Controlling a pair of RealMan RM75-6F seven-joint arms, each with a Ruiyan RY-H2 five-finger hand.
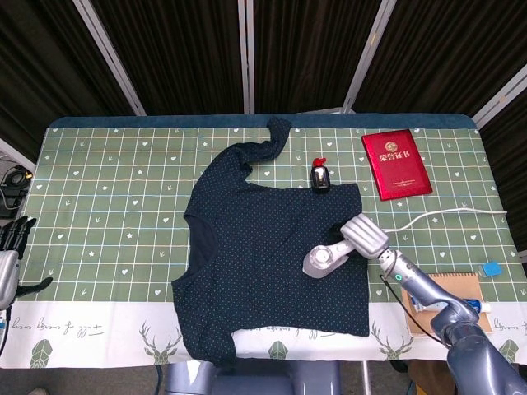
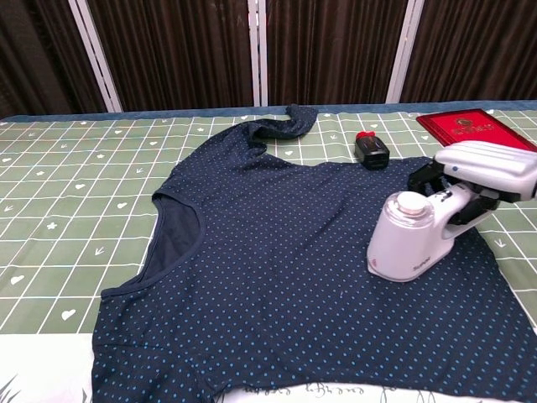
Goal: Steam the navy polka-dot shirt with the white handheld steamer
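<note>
Your navy polka-dot shirt (image 1: 255,239) lies spread flat on the checked cloth, one sleeve trailing upward; your white handheld steamer (image 2: 413,235) sits face-down near its right edge.

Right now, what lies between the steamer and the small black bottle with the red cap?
Only navy polka-dot shirt fabric. In the head view, the stretch from the white steamer, held by the right hand, up to the bottle is otherwise bare.
</note>
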